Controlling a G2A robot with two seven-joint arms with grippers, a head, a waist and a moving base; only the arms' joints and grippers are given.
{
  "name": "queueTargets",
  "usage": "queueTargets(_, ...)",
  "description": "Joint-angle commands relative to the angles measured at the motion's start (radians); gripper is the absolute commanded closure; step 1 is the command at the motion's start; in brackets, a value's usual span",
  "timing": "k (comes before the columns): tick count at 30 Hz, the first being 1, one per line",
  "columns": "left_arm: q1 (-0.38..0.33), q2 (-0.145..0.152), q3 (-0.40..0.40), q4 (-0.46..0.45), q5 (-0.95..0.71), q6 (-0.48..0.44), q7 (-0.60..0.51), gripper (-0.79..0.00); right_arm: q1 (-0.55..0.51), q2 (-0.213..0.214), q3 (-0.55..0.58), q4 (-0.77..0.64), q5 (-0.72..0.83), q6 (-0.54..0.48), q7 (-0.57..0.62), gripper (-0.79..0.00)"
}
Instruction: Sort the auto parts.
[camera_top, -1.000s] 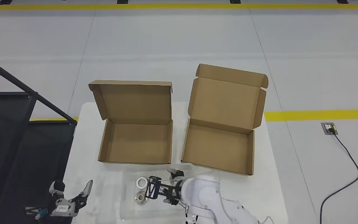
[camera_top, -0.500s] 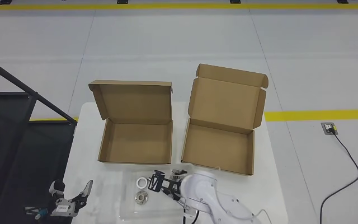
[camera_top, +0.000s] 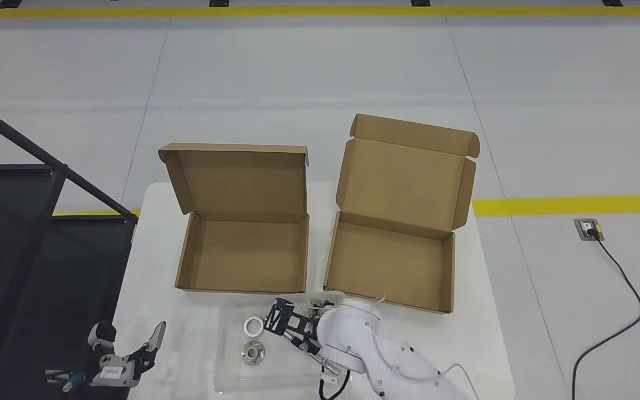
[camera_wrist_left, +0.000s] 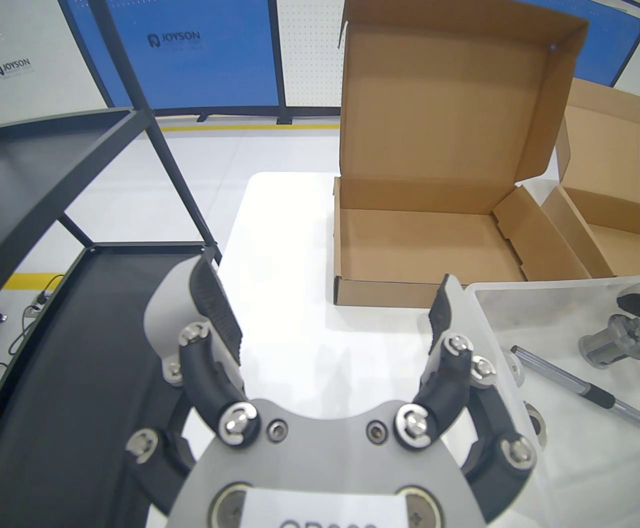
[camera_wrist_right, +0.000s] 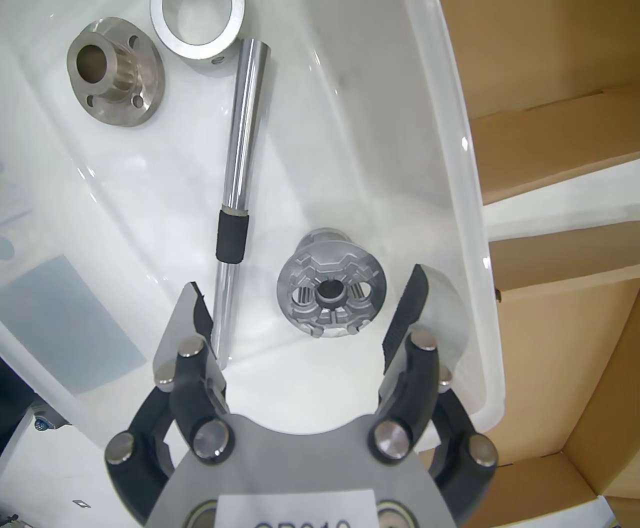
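Hovering over the cast hub (camera_wrist_right: 331, 299), my right gripper (camera_wrist_right: 309, 292) has its jaws spread wide, one to each side of the part, and I can't tell whether either pad touches it. The hub sits on the floor of the clear bin (camera_wrist_right: 452, 150), near one wall. The chrome rod (camera_wrist_right: 240, 165) with its black sleeve lies just beside it, close to one finger. Past the rod's far tip are a flanged bushing (camera_wrist_right: 116, 82) and a plain ring (camera_wrist_right: 197, 25), the ring just beside that tip.

Every part I can see lies in the bin, none in the left box (camera_top: 243, 255) or the right box (camera_top: 392, 265), which stand with lids raised behind the bin on the table (camera_top: 160, 300). So I judge the sort barely begun: a first grasp is lined up and all four parts remain to be moved.

My left gripper (camera_wrist_left: 322, 280) hangs by the table's near corner beside the black cart (camera_wrist_left: 75, 310), jaws apart, holding nothing.
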Motion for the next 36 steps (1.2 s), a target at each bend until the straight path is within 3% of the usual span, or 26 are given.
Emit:
queueTargets(1,0.000,0.000,0.000,0.000,0.000,0.000,0.000,-0.785,0.006,-0.005,-0.002,0.019,0.003,0.016,0.002,-0.680)
queueTargets(10,0.000,0.000,0.000,0.000,0.000,0.000,0.000,-0.785,0.023,-0.026,-0.014,0.060,-0.013,0.078,0.009,-0.748)
queueTargets(22,0.000,0.000,0.000,0.000,0.000,0.000,0.000,-0.785,0.038,-0.047,-0.011,0.114,0.004,0.079,-0.015,-0.588)
queueTargets(25,0.000,0.000,0.000,0.000,0.000,0.000,0.000,-0.785,0.040,-0.051,-0.008,0.127,0.007,0.076,-0.023,-0.499)
queueTargets(29,0.000,0.000,0.000,0.000,0.000,0.000,0.000,-0.785,0.040,-0.055,-0.003,0.138,0.007,0.076,-0.036,-0.320)
queueTargets(31,0.000,0.000,0.000,0.000,0.000,0.000,0.000,-0.785,0.036,-0.055,0.002,0.136,0.003,0.077,-0.040,-0.206)
queueTargets(32,0.000,0.000,0.000,0.000,0.000,0.000,0.000,-0.785,0.033,-0.054,0.004,0.133,-0.001,0.078,-0.040,-0.028)
queueTargets(36,0.000,0.000,0.000,0.000,0.000,0.000,0.000,-0.785,-0.004,-0.047,0.009,0.057,-0.036,0.081,-0.037,0.000)
